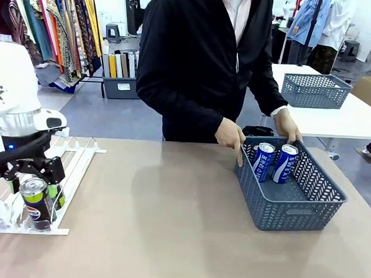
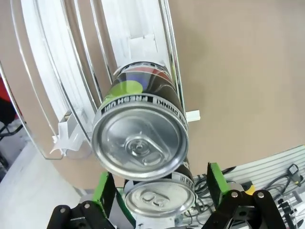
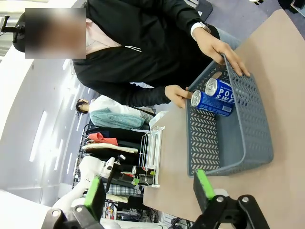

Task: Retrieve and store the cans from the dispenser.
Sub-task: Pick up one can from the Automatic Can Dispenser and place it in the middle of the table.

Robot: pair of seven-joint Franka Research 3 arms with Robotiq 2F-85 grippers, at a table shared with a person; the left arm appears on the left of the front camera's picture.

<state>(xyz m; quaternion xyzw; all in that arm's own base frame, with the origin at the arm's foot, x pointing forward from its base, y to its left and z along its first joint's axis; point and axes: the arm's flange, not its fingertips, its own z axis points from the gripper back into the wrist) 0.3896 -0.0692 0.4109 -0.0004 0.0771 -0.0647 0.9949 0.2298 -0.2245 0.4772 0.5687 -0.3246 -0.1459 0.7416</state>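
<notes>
On the table (image 1: 168, 231), to the right: a grey basket (image 1: 293, 216) with two blue cans (image 1: 263, 162) upright inside and a person's hands (image 1: 230, 134) on its far rim. Near left: the dispenser (image 1: 78, 161), rails running near to far. At its near end, against the clear stopper: a black Pepsi can (image 1: 35, 199), long axis near upright, silver top facing the left end effector (image 2: 159, 183). Stands wide open there, green pads (image 2: 104, 188) either side of the can, gripping nothing yet. Likely needs only to close. Right end effector (image 3: 148, 188): open, empty, well apart from the dispenser, facing the basket.
</notes>
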